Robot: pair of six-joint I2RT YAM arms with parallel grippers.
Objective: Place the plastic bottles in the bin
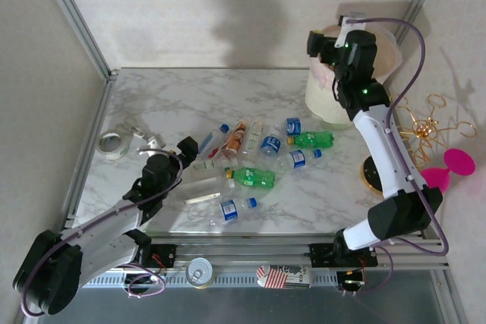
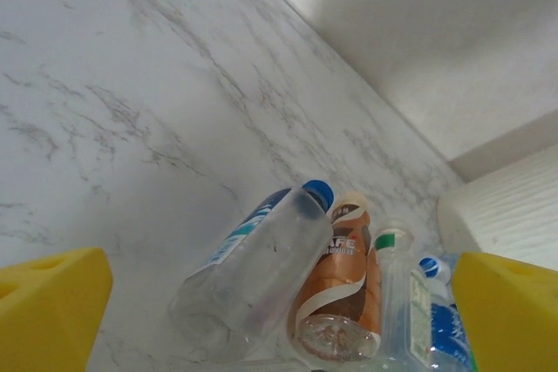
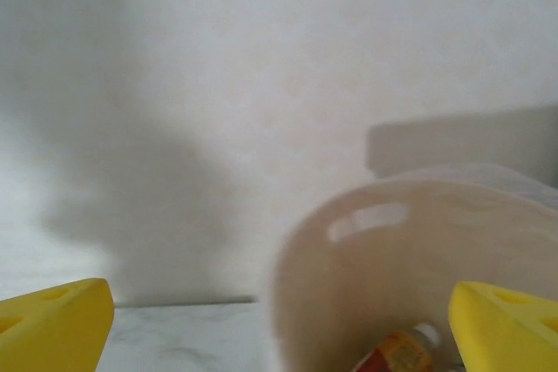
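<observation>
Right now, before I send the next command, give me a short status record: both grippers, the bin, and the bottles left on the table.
left gripper: open, empty, low over the table, facing a clear blue-capped bottle and an orange-labelled bottle
right gripper: open, empty, above the bin
bin: far right of the table; something orange-labelled lies inside
bottles on table: roughly ten, lying clustered mid-table, including a green bottle
other: tape roll near the left edge
</observation>
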